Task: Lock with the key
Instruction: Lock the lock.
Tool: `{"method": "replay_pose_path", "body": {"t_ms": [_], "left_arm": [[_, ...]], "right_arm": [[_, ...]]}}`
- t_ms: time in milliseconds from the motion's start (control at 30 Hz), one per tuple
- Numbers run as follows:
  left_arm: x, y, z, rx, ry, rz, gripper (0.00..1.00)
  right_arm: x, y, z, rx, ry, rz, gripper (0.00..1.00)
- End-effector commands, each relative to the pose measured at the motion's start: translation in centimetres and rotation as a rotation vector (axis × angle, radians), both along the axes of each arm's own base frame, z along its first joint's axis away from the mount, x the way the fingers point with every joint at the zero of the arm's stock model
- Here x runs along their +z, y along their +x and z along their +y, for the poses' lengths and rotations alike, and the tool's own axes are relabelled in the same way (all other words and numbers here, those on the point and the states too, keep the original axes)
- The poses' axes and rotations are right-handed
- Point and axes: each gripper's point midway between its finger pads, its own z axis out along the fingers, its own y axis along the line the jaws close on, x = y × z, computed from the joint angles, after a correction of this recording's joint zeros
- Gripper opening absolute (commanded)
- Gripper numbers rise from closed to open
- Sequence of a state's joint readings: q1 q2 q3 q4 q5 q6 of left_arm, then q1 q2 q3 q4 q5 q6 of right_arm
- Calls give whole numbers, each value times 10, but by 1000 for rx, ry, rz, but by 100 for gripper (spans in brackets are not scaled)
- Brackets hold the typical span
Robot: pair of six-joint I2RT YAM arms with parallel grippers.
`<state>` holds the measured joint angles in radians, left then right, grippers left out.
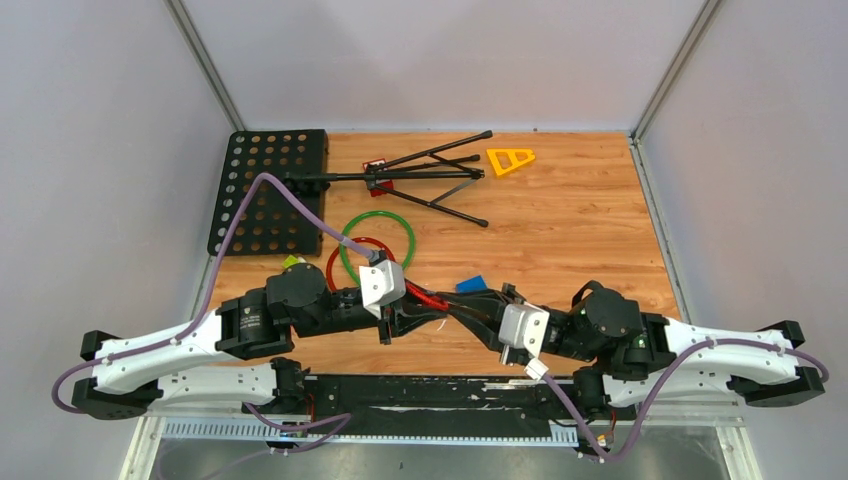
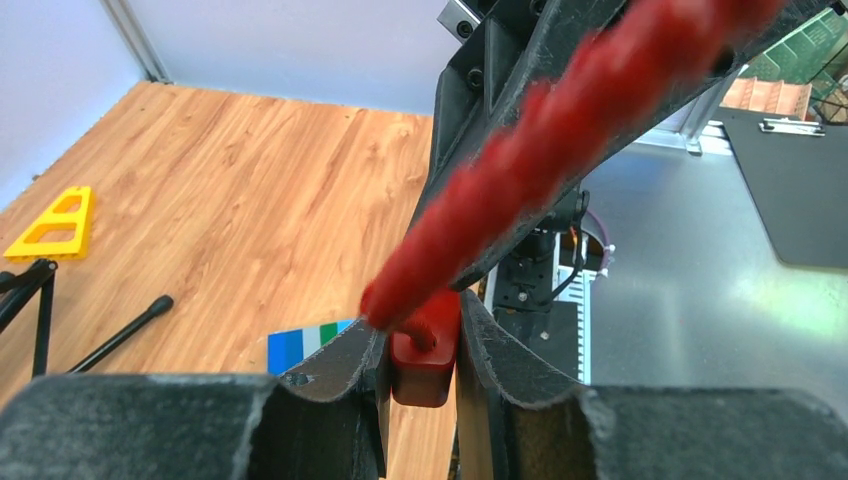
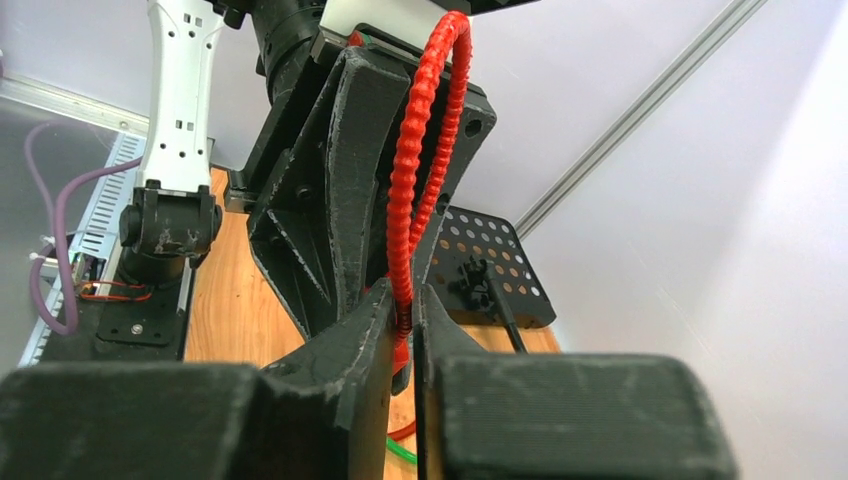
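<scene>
**A:** What does the left tool have hold of?

**B:** The left tool [image 2: 420,335] is pressed in on the lock body [image 2: 420,372]. It is a small red block, caught between the two dark fingers [image 2: 340,375], one on each side.

**A:** And what comes out of the block?

**B:** A ribbed red cable [image 3: 415,150] leaves its top and runs up and back over that tool, toward its wrist.

**A:** How does the right tool stand?

**B:** The right tool [image 3: 402,300] is all but pressed together, pinching that same cable between its pads [image 3: 355,335]. Above the pinch the cable arcs up in front of the left tool's black frame. Whether anything else sits in the pinch below the cable, I cannot tell.

**A:** Where are the two tools?

**B:** They are tip to tip over the near middle of the worktop [image 1: 580,230].

**A:** What lies around them?

**B:** A blue card [image 1: 471,284] lies just beyond the two tips. Farther out from the left tool, a green ring [image 1: 378,212] overlaps a red ring [image 1: 331,262], which is partly hidden under the left arm. Well beyond both tools lies a folded black tripod stand [image 1: 430,172], with a yellow triangle piece [image 1: 496,158] near its feet. A black perforated plate [image 1: 268,190] sits at the far corner on the left tool's side.
</scene>
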<state>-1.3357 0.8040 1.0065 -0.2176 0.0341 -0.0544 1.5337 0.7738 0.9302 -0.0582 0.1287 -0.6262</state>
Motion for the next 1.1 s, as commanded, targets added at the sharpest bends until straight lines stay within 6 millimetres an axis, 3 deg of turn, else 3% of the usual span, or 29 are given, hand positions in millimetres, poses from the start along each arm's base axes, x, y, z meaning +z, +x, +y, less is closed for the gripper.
{"method": "replay_pose_path", "body": {"t_ms": [0, 67, 200, 333, 467, 567, 733, 900, 1067], "left_arm": [[138, 13, 40, 113, -483, -88, 0], [136, 14, 40, 117, -479, -90, 0], [135, 16, 42, 132, -476, -92, 0], [135, 22, 49, 177, -481, -94, 0], [145, 19, 59, 173, -529, -101, 0], [157, 1, 61, 80, -580, -128, 0], [174, -33, 68, -97, -644, -177, 0], [183, -49, 72, -180, -664, -193, 0], [186, -60, 70, -245, -664, -195, 0]], "right_arm": [[-94, -15, -3, 46, -310, 104, 18], [-76, -16, -4, 49, -255, 105, 29], [-21, -17, -10, 67, -72, 95, 58], [23, -23, -17, 110, 97, 83, 68], [52, -2, -28, 2, 297, 157, 66], [72, 9, -29, -45, 375, 291, 60], [96, -11, -6, 108, 337, 395, 58], [119, -17, -5, 312, 376, 482, 56], [125, -25, -1, 473, 379, 543, 51]]}}
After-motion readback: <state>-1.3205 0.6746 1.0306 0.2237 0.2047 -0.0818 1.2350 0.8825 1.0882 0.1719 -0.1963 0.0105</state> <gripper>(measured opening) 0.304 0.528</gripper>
